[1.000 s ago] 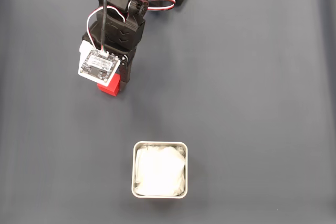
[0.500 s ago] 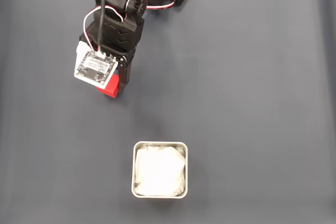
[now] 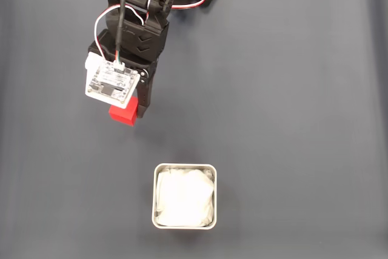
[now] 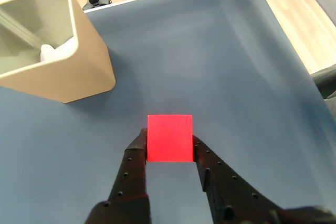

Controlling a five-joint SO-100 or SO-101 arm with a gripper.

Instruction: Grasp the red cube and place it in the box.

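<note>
A dark grey-blue cloth covers the surface [image 3: 291,101] under me, smooth in the fixed view and gently creased in the wrist view, where a strip of wooden floor [image 4: 304,19] shows past its far edge.

My arm [image 3: 136,25] comes next in size: black, with red and white wires looped over it, reaching down from the top of the fixed view towards the upper left part of the cloth. A small white circuit board [image 3: 110,83] sits on top of my wrist.

The box [image 3: 184,196] stands near the bottom middle of the fixed view, a square tin with rounded corners and a crumpled white lining inside. In the wrist view it sits at the upper left, well apart from what I hold.

My end effector [image 4: 169,148] is closed on the red cube [image 4: 169,137]; in the wrist view my two black fingers [image 4: 135,156] press against its left and right sides. In the fixed view the red cube [image 3: 123,113] pokes out just below the circuit board, beside one dark finger, well above and to the left of the box. I cannot tell whether it rests on the cloth or hangs clear of it.
</note>
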